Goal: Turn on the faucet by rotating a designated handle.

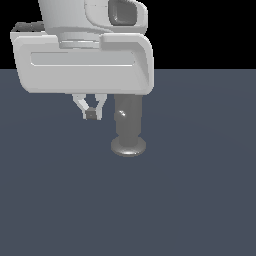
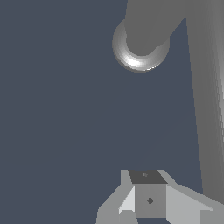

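The faucet (image 1: 128,122) is a dull grey upright cylinder on a round flared base, standing on the dark floor. Its top is hidden behind my white hand in the exterior view. Only the rounded tip of the handle (image 1: 121,114) shows there, pointing toward the camera. In the wrist view the faucet (image 2: 141,52) appears from above, and the handle (image 2: 209,109) runs as a long grey rod beside my fingers. My gripper (image 1: 91,113) hangs to the exterior view's left of the cylinder, apart from it. The gripper (image 2: 148,199) is shut with nothing held.
A flat dark blue-grey floor (image 1: 190,200) stretches all around the faucet, under a black background. No other objects show.
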`<state>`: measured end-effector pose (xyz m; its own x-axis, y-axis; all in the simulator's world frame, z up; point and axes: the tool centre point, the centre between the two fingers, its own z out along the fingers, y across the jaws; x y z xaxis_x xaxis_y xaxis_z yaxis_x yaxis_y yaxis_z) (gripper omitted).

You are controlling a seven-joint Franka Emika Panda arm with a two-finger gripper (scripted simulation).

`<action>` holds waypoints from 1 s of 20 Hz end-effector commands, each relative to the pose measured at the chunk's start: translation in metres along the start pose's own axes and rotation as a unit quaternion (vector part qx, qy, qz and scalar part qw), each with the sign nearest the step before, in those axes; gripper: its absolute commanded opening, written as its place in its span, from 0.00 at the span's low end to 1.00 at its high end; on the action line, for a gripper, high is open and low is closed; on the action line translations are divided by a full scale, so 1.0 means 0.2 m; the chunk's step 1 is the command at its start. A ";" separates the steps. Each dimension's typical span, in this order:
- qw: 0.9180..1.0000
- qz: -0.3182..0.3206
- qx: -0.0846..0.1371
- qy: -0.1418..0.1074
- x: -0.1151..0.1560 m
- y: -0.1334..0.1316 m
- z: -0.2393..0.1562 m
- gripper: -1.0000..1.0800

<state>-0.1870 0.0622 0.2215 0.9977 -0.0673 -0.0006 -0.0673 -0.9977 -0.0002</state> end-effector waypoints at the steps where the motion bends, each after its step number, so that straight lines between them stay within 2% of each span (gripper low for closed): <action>1: 1.000 0.000 0.000 0.000 0.00 0.00 0.00 0.00; 20: 1.000 0.000 0.000 0.000 0.08 0.45 0.00 0.00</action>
<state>-0.1764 -0.0150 0.2311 0.9983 -0.0546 0.0184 -0.0546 -0.9985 0.0000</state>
